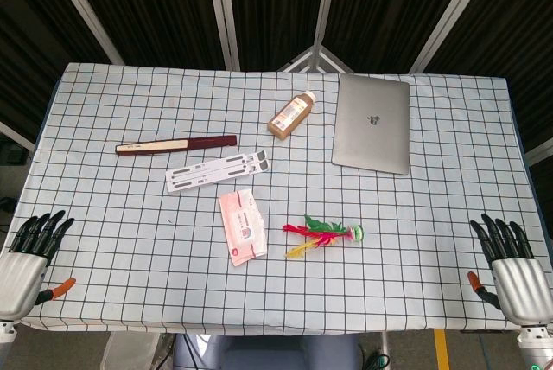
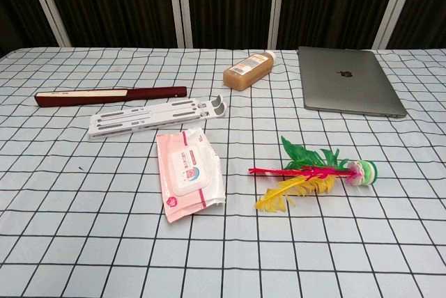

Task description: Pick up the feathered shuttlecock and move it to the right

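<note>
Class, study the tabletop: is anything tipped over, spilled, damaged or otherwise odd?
The bottle lies on its side beside the closed laptop, cap on, with no spill showing. The feathered shuttlecock also lies flat. Nothing looks damaged.

A robot test lab — black curtains (image 1: 155,7) on metal poles (image 1: 220,7) across the frame's top, a checked-cloth desk (image 1: 112,249) staged below.
</note>
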Available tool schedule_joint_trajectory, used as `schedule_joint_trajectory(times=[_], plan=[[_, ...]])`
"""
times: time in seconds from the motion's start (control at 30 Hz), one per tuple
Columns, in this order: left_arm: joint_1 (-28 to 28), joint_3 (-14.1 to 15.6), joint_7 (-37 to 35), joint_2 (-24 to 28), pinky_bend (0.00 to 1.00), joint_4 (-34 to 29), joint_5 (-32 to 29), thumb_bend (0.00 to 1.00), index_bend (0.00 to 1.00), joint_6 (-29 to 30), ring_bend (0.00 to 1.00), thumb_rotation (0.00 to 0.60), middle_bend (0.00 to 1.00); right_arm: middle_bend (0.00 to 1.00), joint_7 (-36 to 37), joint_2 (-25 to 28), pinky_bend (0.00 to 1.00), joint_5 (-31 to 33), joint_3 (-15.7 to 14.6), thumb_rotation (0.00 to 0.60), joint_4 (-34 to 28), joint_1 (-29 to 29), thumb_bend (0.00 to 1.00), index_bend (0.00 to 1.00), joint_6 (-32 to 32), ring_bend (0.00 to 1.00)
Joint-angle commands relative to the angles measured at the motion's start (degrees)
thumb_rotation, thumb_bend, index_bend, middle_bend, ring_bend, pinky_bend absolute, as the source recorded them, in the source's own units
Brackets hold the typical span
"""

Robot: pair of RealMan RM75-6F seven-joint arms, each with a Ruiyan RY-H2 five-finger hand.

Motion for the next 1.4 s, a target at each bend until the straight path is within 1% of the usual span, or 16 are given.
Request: schedule_joint_trajectory(times=[0.03, 0.17, 0.3, 0.37, 0.43, 0.53, 0.63, 0.7, 0.77, 0.8, 0.97, 1.1, 1.4], plan=[[0.0, 0.0, 0.0, 0.0, 0.00, 0.0, 0.0, 0.00, 0.00, 0.0, 0.00, 0.600, 0.00, 0.00, 0.3, -0.2, 0.00, 0.5, 0.2, 0.600, -1.3, 0.7, 0.37, 0.00, -1.3, 0.00], [0.0, 0.0, 0.0, 0.0, 0.00, -0.1, 0.0, 0.00, 0.00, 0.0, 0.00, 0.600, 0.00, 0.00, 0.4, -0.4, 0.00, 0.8, 0.5, 0.600, -2.9, 1.8, 0.37, 0.00, -2.7, 0.00], [0.0, 0.0, 0.0, 0.0, 0.00, -0.1, 0.0, 0.00, 0.00, -0.1, 0.00, 0.600, 0.00, 0.00, -0.3, -1.6, 0.00, 1.1, 1.7, 0.600, -5.4, 4.2, 0.37, 0.01, -5.3, 0.00], [0.0, 0.0, 0.0, 0.0, 0.00, -0.1, -0.1, 0.00, 0.00, -0.2, 0.00, 0.600, 0.00, 0.00, -1.0, -2.7, 0.00, 1.5, 2.6, 0.600, -6.7, 5.8, 0.37, 0.06, -7.1, 0.00], [-0.1, -0.1, -0.1, 0.0, 0.00, -0.1, -0.2, 0.00, 0.00, -0.2, 0.00, 0.600, 0.00, 0.00, -2.1, -4.6, 0.00, 2.7, 3.8, 0.600, -8.2, 8.0, 0.37, 0.16, -9.9, 0.00], [-0.2, 0.0, -0.2, 0.1, 0.00, -0.1, -0.3, 0.00, 0.00, -0.4, 0.00, 0.600, 0.00, 0.03, -3.6, -7.0, 0.00, 5.3, 5.3, 0.600, -9.8, 10.5, 0.37, 0.26, -13.4, 0.00], [-0.2, 0.0, -0.5, 0.2, 0.00, -0.2, -0.3, 0.00, 0.00, -0.5, 0.00, 0.600, 0.00, 0.07, -5.5, -10.4, 0.00, 9.0, 7.2, 0.600, -11.4, 13.6, 0.37, 0.31, -17.4, 0.00], [-0.2, 0.0, -1.0, 0.3, 0.00, -0.3, -0.4, 0.00, 0.00, -0.5, 0.00, 0.600, 0.00, 0.09, -8.7, -13.6, 0.00, 12.5, 9.0, 0.600, -11.9, 15.9, 0.37, 0.33, -19.5, 0.00], [-0.2, 0.0, -1.4, 0.4, 0.00, -0.3, -0.6, 0.00, 0.00, -0.7, 0.00, 0.600, 0.00, 0.10, -11.2, -16.1, 0.00, 14.6, 10.0, 0.600, -11.8, 17.4, 0.37, 0.34, -20.5, 0.00], [-0.3, 0.0, -1.5, 0.5, 0.00, -0.4, -0.7, 0.00, 0.00, -0.8, 0.00, 0.600, 0.00, 0.10, -12.9, -17.9, 0.00, 16.4, 10.6, 0.600, -11.6, 18.5, 0.37, 0.35, -21.3, 0.00], [-0.4, 0.0, -2.1, 0.7, 0.00, -0.6, -0.9, 0.00, 0.00, -1.0, 0.00, 0.600, 0.00, 0.12, -18.7, -23.7, 0.00, 23.7, 12.4, 0.600, -9.7, 22.1, 0.37, 0.38, -23.7, 0.00], [-0.4, 0.0, -2.6, 0.9, 0.00, -0.8, -1.1, 0.00, 0.00, -1.3, 0.00, 0.600, 0.00, 0.13, -22.0, -27.5, 0.00, 28.0, 13.3, 0.600, -7.6, 24.6, 0.39, 0.40, -24.4, 0.00], [-0.7, 0.1, -3.4, 1.3, 0.00, -1.3, -1.4, 0.00, 0.00, -2.0, 0.00, 0.600, 0.00, 0.14, -26.2, -33.5, 0.00, 33.9, 14.8, 0.600, -3.3, 29.1, 0.43, 0.40, -25.2, 0.00]])
